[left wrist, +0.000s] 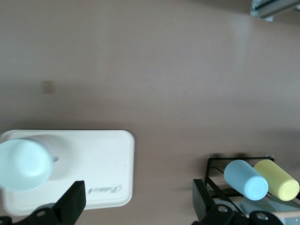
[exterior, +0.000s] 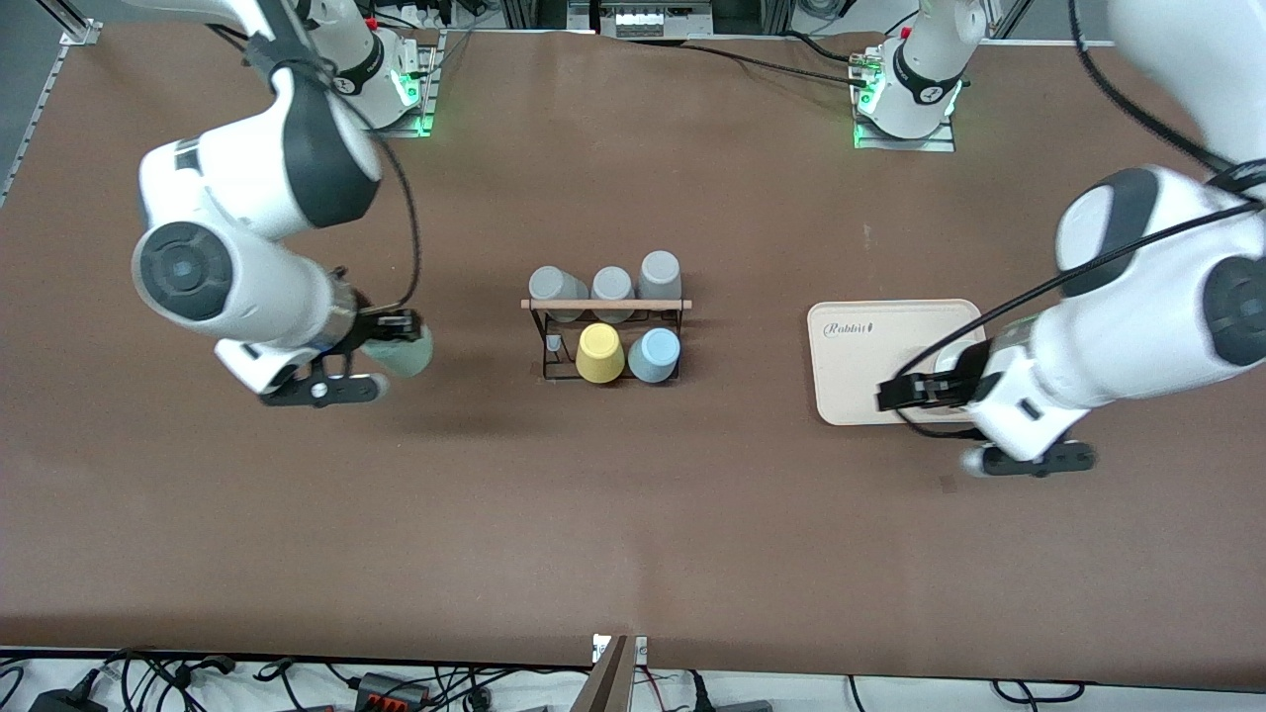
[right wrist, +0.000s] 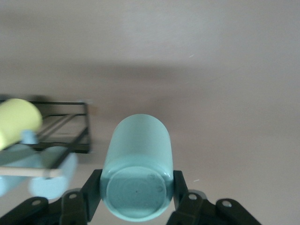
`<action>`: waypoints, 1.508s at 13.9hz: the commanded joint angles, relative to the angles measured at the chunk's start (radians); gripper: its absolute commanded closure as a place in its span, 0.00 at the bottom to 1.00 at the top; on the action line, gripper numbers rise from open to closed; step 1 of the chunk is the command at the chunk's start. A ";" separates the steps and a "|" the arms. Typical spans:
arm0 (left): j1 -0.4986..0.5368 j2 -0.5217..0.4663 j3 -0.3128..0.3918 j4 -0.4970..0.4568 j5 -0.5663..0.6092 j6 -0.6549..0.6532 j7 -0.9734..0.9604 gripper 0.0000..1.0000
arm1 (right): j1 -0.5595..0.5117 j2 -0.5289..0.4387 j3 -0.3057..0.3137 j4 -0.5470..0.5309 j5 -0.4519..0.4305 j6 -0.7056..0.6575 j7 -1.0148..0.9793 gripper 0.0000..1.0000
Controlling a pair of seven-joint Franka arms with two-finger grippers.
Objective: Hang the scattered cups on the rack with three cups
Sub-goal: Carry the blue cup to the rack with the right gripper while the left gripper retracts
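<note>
In the front view, your right gripper [exterior: 391, 341] clamps the mint cup [exterior: 401, 348] above the table, beside the rack [exterior: 605, 336]. The left wrist view shows the left gripper [left wrist: 136, 201] wide open and empty over the tray [left wrist: 101, 164]. In the right wrist view, both fingers [right wrist: 93, 190] press the mint cup's sides.

We count seven cups: three grey cups [exterior: 559, 285], one yellow cup [exterior: 599, 353], one light blue cup [exterior: 655, 354], one mint green cup [exterior: 404, 349] and one pale aqua cup [left wrist: 23, 164]. We also count one rack [exterior: 605, 305], one cream tray [exterior: 860, 366] and two grippers, the left gripper [left wrist: 136, 208] and the right gripper [right wrist: 136, 192].
</note>
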 commanded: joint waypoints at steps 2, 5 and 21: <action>0.051 -0.153 -0.005 -0.020 0.021 -0.211 0.011 0.00 | 0.142 0.023 -0.012 0.030 0.017 0.021 0.201 0.75; 0.078 -0.294 -0.005 -0.121 0.068 -0.213 -0.003 0.00 | 0.228 0.054 -0.014 0.029 0.010 0.081 0.302 0.75; 0.086 -0.477 -0.015 -0.388 0.009 -0.137 0.076 0.00 | 0.270 0.141 -0.021 0.107 -0.056 0.193 0.351 0.75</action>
